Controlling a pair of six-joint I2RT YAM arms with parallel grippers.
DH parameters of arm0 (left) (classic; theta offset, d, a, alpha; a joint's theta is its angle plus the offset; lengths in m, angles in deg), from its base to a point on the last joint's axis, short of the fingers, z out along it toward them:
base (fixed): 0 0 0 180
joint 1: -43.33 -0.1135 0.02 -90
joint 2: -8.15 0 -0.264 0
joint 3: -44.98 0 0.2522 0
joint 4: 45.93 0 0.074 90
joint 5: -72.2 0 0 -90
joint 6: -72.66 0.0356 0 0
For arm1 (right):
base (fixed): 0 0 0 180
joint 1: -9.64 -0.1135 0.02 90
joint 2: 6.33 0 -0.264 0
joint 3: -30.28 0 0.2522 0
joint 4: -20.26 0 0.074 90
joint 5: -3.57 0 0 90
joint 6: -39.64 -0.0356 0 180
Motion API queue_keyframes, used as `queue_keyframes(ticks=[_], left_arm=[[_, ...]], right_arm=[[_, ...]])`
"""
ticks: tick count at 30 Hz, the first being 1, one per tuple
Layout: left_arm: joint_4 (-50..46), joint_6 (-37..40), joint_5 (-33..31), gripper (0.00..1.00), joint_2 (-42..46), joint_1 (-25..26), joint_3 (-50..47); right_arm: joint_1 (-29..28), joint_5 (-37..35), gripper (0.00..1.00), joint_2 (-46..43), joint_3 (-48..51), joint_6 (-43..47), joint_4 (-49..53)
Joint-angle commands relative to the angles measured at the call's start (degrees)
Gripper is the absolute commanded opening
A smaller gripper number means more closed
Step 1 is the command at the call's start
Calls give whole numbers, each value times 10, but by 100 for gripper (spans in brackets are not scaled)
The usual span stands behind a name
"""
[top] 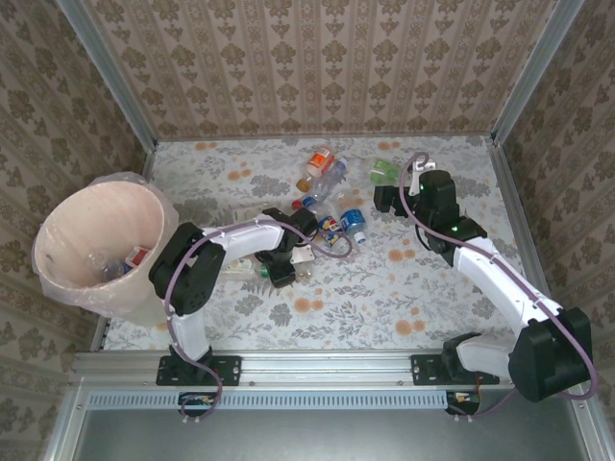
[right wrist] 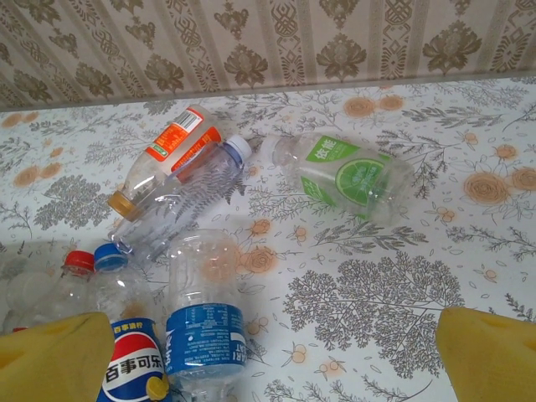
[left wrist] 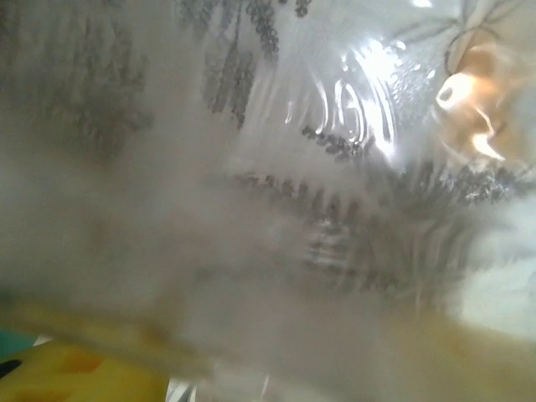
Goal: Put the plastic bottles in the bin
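Note:
The pale pink bin point(top: 58, 240) stands at the table's left edge with a few bottles point(top: 120, 264) inside. My left gripper point(top: 285, 267) is low over the table's middle, against a clear bottle point(left wrist: 335, 142) that blurs across the left wrist view; one yellow pad point(left wrist: 59, 377) shows, and its grip is unclear. My right gripper point(right wrist: 276, 368) is open and empty, pads wide apart, just right of a blue-label bottle point(right wrist: 203, 327) and a Pepsi bottle point(right wrist: 134, 368). Beyond them lie an orange-label bottle point(right wrist: 167, 155), a clear white-capped bottle point(right wrist: 188, 197) and a lime-label bottle point(right wrist: 352, 176).
A red-capped bottle point(right wrist: 71, 276) and a blue-capped one point(right wrist: 109, 255) lie left of the pile. Patterned walls close in the table at the back and sides. Bare floral tablecloth point(top: 384, 298) spreads in front of the right arm.

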Motion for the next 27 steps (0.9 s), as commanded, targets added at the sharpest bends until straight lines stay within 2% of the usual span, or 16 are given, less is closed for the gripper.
queue_keyframes(ticks=[1, 4, 10, 17, 22, 27], left_arm=[[4, 7, -16, 58, 7, -8, -18], [4, 2, -18, 57, 9, -13, -24], [10, -5, 2, 45, 43, -20, -12], [28, -26, 41, 37, 78, -30, 18], [34, -76, 62, 33, 78, -30, 61], [51, -119, 119, 31, 97, -34, 98]], right_arm=[[3, -18, 100, -19, 10, 4, 3], [3, -20, 100, -21, 10, 5, 5], [3, -22, 100, -22, 11, 4, 6], [3, -24, 100, -24, 13, 5, 5], [3, -27, 100, -24, 14, 8, 4], [3, -25, 100, -26, 14, 7, 3]])
